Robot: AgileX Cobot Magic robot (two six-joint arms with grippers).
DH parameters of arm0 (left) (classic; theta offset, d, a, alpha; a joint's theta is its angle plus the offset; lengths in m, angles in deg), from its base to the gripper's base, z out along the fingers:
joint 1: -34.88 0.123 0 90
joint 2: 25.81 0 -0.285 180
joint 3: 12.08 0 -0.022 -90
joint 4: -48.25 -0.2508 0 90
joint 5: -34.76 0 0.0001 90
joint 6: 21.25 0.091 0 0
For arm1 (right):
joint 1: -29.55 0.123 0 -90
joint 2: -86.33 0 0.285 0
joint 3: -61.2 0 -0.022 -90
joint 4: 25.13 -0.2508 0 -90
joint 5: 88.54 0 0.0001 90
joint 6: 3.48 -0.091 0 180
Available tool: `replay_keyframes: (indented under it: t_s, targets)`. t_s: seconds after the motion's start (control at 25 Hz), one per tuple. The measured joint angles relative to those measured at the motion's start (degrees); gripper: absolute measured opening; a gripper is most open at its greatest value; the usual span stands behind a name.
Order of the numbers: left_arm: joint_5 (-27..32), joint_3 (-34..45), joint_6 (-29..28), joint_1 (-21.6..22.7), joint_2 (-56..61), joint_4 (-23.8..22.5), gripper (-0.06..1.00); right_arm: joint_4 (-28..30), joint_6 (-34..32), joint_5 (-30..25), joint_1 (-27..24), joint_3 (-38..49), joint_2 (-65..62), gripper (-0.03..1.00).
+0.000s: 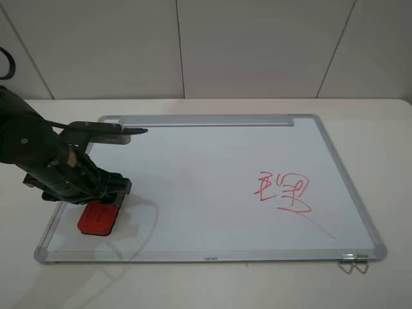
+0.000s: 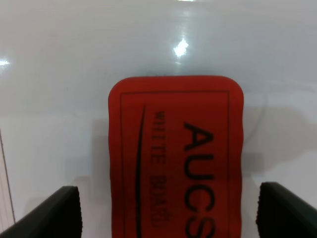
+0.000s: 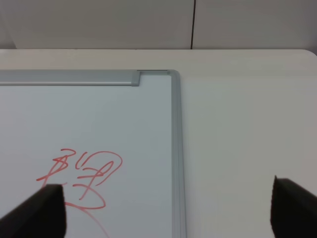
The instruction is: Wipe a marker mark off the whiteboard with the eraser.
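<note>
The whiteboard (image 1: 206, 167) lies flat on the table. A red scribbled marker mark (image 1: 283, 193) sits right of its middle and shows again in the right wrist view (image 3: 84, 176). The red eraser (image 1: 98, 217) with black lettering rests near the board's front left corner. My left gripper (image 1: 106, 193) hovers over it, open. In the left wrist view its black fingers (image 2: 59, 213) stand on either side of the eraser (image 2: 176, 148) with gaps between. My right gripper (image 3: 168, 210) is open and holds nothing, above the board's right edge. It is outside the exterior view.
The board has an aluminium frame (image 1: 347, 187) and a tray strip along its far edge (image 1: 206, 120). A dark part of my left arm shows at the far left corner. A metal clip (image 1: 353, 261) hangs at the front right corner. White table surrounds the board.
</note>
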Motion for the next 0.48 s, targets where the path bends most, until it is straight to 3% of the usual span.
replay_keyframes:
  t_s: [0.24, 0.48]
  targets:
    - [1.4, -0.5, 0.0, 0.0, 1.6, -0.6, 0.71, 0.0, 0.0, 0.0, 0.0, 0.0, 0.0, 0.71]
    - [9.6, -4.9, 0.2, 0.0, 9.3, -4.2, 0.75, 0.0, 0.0, 0.0, 0.0, 0.0, 0.0, 0.71]
